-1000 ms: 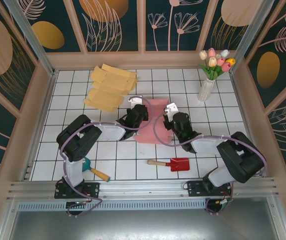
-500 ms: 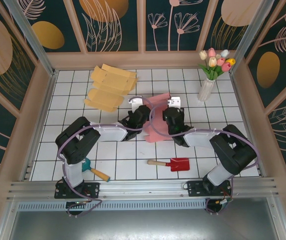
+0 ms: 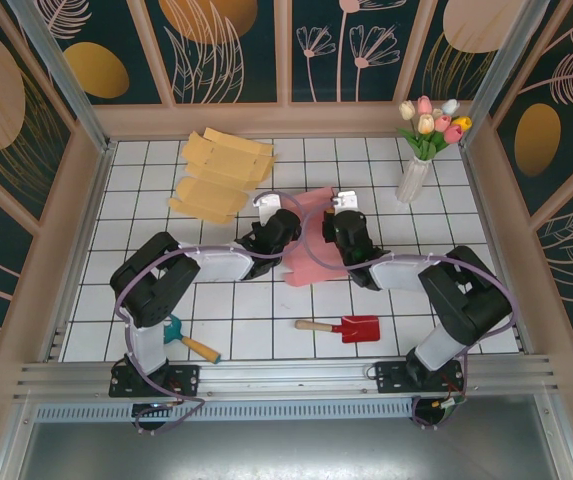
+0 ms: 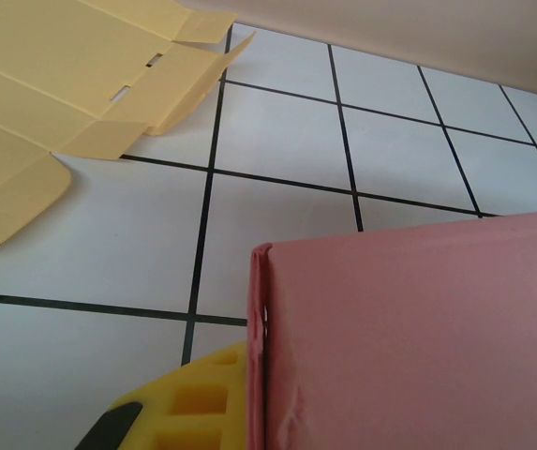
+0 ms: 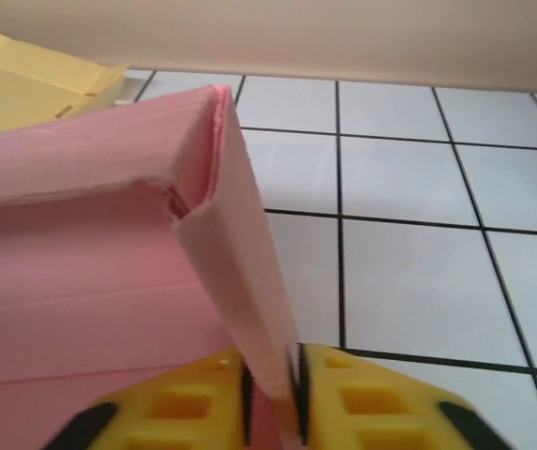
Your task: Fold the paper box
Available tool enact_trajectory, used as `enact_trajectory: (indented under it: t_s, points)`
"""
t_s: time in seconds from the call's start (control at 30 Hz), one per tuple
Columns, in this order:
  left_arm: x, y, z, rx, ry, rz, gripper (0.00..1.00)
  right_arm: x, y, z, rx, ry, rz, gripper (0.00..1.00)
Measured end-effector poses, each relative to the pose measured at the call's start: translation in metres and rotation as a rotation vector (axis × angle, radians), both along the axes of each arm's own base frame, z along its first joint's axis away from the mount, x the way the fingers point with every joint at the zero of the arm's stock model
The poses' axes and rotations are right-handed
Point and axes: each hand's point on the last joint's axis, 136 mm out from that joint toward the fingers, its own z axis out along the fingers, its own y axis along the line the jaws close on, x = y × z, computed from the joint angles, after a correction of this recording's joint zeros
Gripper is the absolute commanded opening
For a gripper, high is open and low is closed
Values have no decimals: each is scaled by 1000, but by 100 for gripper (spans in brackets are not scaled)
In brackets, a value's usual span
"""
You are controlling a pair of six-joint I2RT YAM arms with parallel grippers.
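Right wrist view: the right gripper (image 5: 273, 380) is open around a thin flap of the pink paper box (image 5: 90, 272), which stands just ahead of it on the white tiled counter (image 5: 409, 272). The left gripper (image 4: 249, 403) is squeezed together on the box's side wall. Flat yellow cardboard sheets (image 4: 52, 75) lie farther ahead, to its left.

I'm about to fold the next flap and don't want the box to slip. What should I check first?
1. The right gripper pinches a flap of the pink paper box: no, its fingers are open around it.
2. The left gripper is shut on a box wall: ok.
3. The flat yellow cardboard sheets lie apart from the box: ok.
4. The white vase of tulips stands apart from the right arm: ok.
5. The corner crease is clean and untorn: no, it is crumpled.
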Motion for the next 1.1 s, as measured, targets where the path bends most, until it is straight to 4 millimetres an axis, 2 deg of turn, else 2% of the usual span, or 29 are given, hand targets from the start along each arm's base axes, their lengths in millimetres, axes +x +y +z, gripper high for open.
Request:
enact_trajectory:
  t_s: [0.23,0.53,0.6,0.73,0.87,1.0,1.1]
  points:
    - [0,1,-2,4,3,2,0,1,2,3,-9,-9,32,29]
    - [-2,-4,-16,14,32,-23,0,4,3,13,-57,-40,43,30]
    - [-2,-5,-16,12,34,-27,0,6,1,17,-71,-54,33,25]
    - [-3,-6,-16,8,36,-33,0,8,-6,19,-111,-64,-1,9]
    - [-5,-13,-14,6,33,-46,0,9,-16,16,-159,-62,-69,5]
    - [-5,-17,-12,1,29,-51,0,8,-20,17,-180,-70,-113,9]
    - [-3,-18,-12,1,28,-50,0,8,-20,17,-178,-70,-109,22]
